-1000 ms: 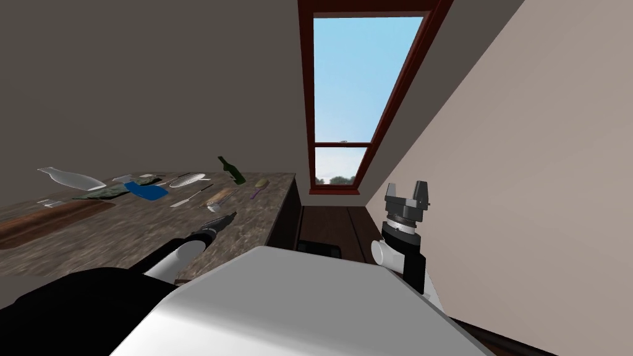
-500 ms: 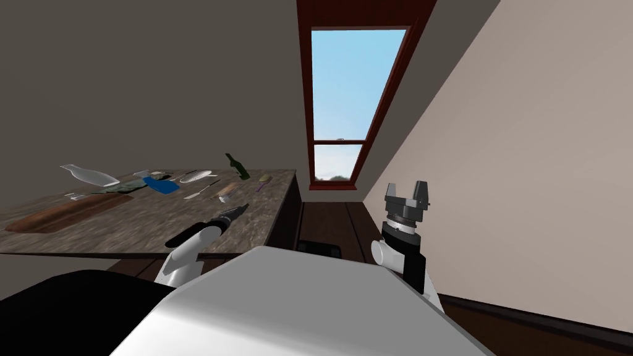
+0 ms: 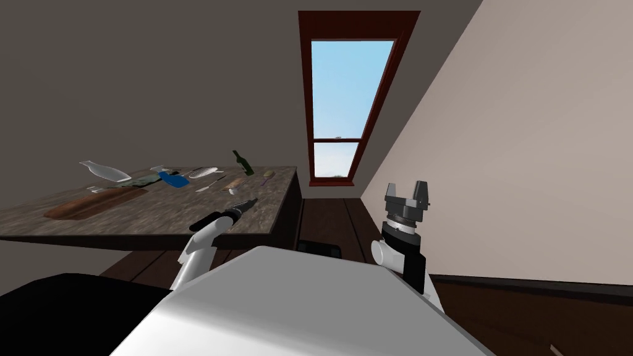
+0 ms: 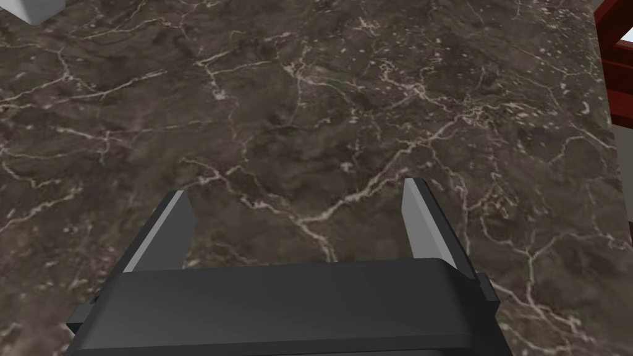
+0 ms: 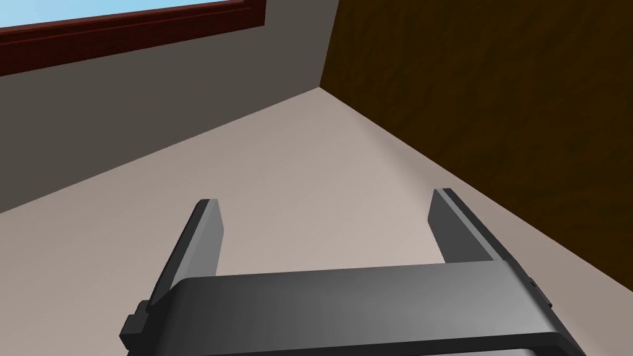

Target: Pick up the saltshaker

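Over table [image 4: 309, 93] | left claw [image 4: 297, 188] spread | right claw [image 5: 326, 196] spread | I have drawn back

One wide head camera, two wrist cameras
The head camera looks forward, tilted down, over the table [image 3: 154, 216] at its left to the window [image 3: 346, 105]; the left wrist one looks down along the left gripper [image 4: 297, 191], close over that table's window end; the right wrist one, along the right gripper [image 5: 327, 201], faces the wall corner [image 5: 319, 88] under that window
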